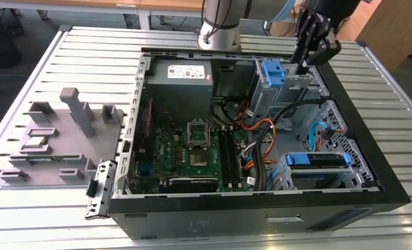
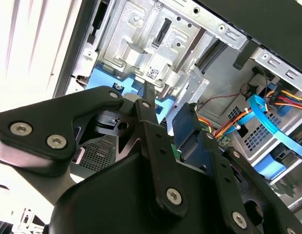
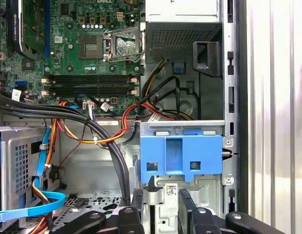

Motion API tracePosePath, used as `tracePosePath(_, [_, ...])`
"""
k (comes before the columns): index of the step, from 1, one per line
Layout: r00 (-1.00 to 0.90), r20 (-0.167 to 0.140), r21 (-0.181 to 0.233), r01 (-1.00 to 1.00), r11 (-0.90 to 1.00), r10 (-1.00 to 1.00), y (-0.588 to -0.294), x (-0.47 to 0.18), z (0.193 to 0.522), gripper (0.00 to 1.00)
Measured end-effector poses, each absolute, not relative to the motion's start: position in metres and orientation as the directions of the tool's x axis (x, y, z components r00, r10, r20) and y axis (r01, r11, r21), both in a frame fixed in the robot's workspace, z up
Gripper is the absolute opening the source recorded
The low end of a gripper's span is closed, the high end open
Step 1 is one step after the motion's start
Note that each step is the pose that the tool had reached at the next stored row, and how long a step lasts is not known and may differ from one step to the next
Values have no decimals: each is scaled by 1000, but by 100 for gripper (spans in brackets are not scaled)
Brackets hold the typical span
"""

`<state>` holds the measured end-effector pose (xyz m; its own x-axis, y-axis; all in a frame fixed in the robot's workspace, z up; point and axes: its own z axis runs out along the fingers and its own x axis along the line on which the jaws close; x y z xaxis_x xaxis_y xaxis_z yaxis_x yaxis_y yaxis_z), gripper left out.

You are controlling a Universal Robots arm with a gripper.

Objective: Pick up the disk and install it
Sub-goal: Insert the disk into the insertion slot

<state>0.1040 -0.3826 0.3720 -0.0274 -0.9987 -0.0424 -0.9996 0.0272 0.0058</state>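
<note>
One disk (image 3: 181, 155), blue-bracketed, inside the silver drive bay (image 3: 209, 126)

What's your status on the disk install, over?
Tool open, empty, over drive bay. Blue bracket in that bay; cannot tell if it carries the disk. Black cables alongside, none across.

UR arm (image 1: 220, 21) stands upright in ext view, gripper (image 1: 304, 63) pointing approx straight down, fingers (image 3: 185, 202) spread apart
</note>
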Motion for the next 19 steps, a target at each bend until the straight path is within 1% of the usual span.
tracePosePath(19, [-27,-42,6,-1000,27,-999,-375,104,372,42])
